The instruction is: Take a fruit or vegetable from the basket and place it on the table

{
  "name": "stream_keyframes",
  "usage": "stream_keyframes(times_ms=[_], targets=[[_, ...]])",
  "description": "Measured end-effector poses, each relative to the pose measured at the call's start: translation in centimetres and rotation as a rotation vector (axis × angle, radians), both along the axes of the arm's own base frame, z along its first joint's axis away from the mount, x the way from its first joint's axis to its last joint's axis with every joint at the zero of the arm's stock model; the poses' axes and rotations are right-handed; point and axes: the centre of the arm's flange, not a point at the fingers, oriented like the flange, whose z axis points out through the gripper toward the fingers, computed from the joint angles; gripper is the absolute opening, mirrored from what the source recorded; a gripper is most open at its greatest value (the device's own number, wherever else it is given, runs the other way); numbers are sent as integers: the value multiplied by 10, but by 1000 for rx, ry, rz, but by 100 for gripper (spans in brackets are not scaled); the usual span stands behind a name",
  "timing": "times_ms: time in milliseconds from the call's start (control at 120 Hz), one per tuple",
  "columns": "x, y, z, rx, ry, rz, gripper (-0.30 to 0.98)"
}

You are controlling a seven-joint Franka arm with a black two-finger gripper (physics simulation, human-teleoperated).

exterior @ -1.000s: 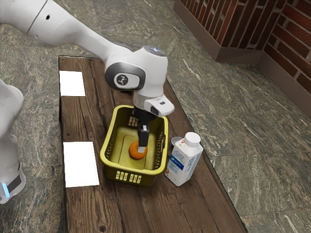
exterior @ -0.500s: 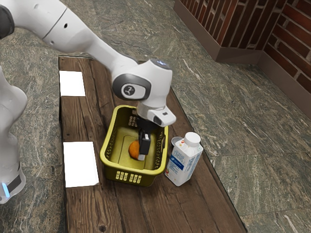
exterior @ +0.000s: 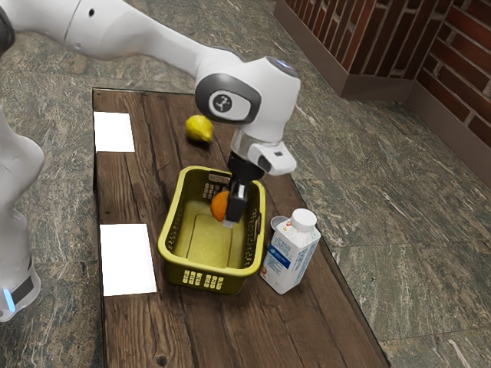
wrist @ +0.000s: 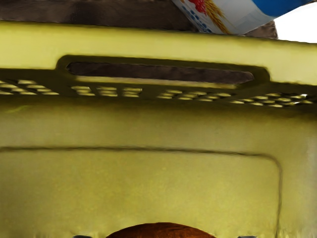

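Note:
In the exterior view my gripper reaches down into the yellow-green basket, shut on an orange toward the far end. The near finger covers part of the fruit; the far one is hidden. The orange is inside the basket's outline, and its height above the floor of the basket is hard to judge. In the wrist view the top of the orange rises at the lower edge, between the dark tips of my gripper, with the basket wall beyond. The wooden table carries the basket.
A milk carton stands close beside the basket, on the exterior view's right, with a small round item partly behind it. A lemon lies on the table beyond the basket. Two white sheets lie along the table's left edge.
My hand and the orange have moved together toward the basket's far end and up in the exterior view. The lemon, earlier hidden behind the arm, has come into sight.

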Motion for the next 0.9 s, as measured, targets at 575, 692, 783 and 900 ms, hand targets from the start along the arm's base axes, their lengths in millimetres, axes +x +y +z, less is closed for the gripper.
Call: stream_keyframes(times_ms=[575,692,783,900], targets=[[-40,-224,44,-98,-220,-236,33],[4,-254,-25,-153,-282,-218,33],[33,-235,-51,-175,-343,-162,32],[62,-230,-26,-179,-408,-151,32]])
